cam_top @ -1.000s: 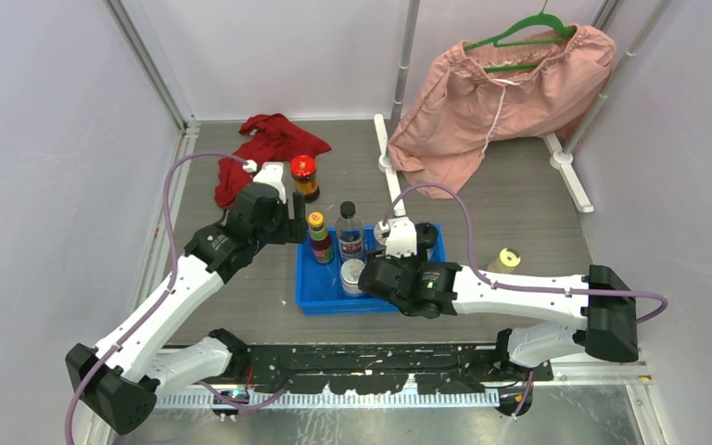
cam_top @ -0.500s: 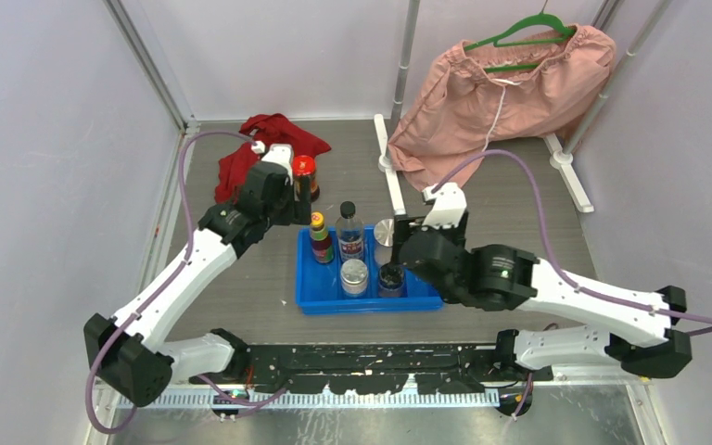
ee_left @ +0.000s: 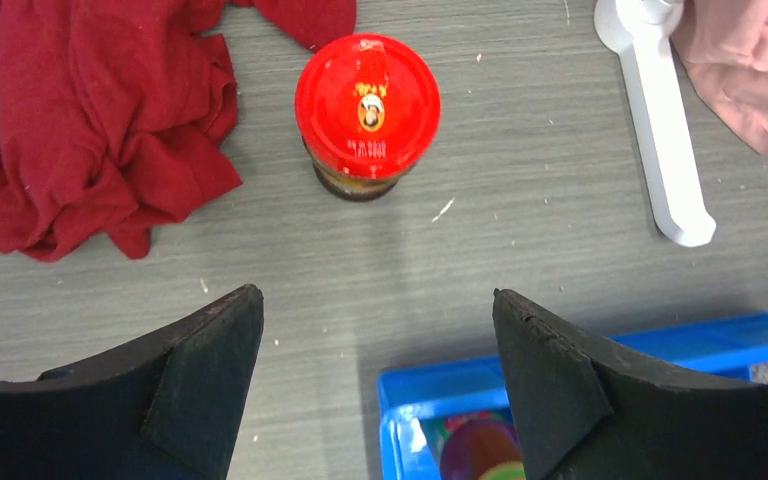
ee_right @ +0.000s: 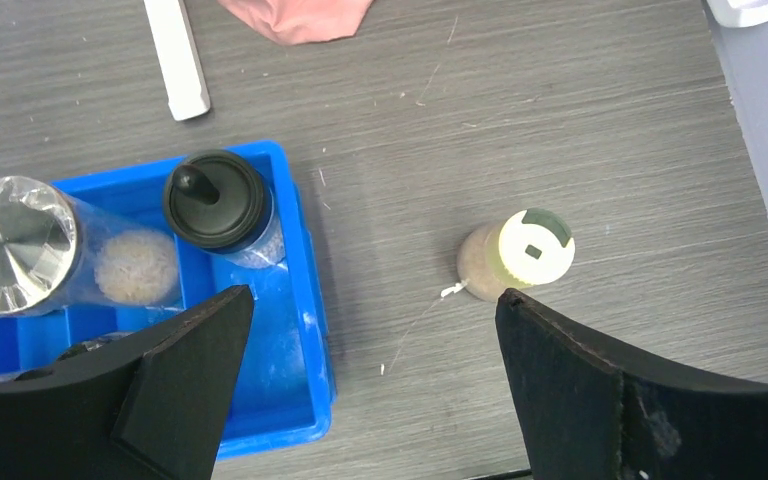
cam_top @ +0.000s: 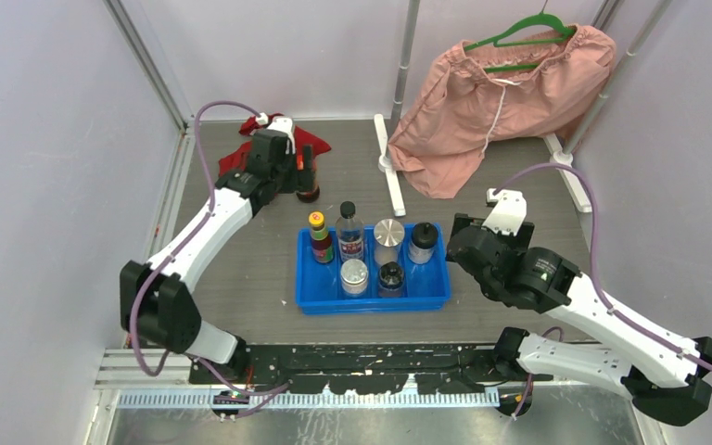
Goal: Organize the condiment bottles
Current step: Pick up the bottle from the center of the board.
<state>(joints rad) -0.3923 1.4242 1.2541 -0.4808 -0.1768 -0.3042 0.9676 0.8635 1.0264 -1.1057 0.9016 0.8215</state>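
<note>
1. Because the left hand (ee_left: 375, 345) hung released, jaws spread wide and empty, short of the red-capped jar (ee_left: 367, 105) at the top centre of the left wrist view, a descent that was off-centre could have struck the broad lid and toppled the jar.
2. A red cloth (ee_left: 90, 120) lay just beside that jar, toward the upper left of the frame; a jaw sweeping wide might have snagged it and dragged it along.
3. The right hand (ee_right: 375, 335) was likewise released and held nothing. A yellow-capped bottle (ee_right: 520, 255) stood alone on the counter (ee_right: 580, 120), right of centre in the right wrist view and well apart from the blue tray (ee_right: 312, 300). Whether it stood upright or leaned could not be told, so a grasp aimed at the cap alone might have slipped.
4. Six condiment bottles (cam_top: 371, 250) already stood in the tray at the centre of the overhead view, four along the far wall and two nearer. Lowering another among them risked knocking a neighbour, the free spots apparently being the two near corners.
5. The jar looked squat, dark-bodied and wide-lidded; the lone bottle was beige with a pale yellow flip cap; those in the tray were clear or dark, capped in yellow, black and silver.
</note>
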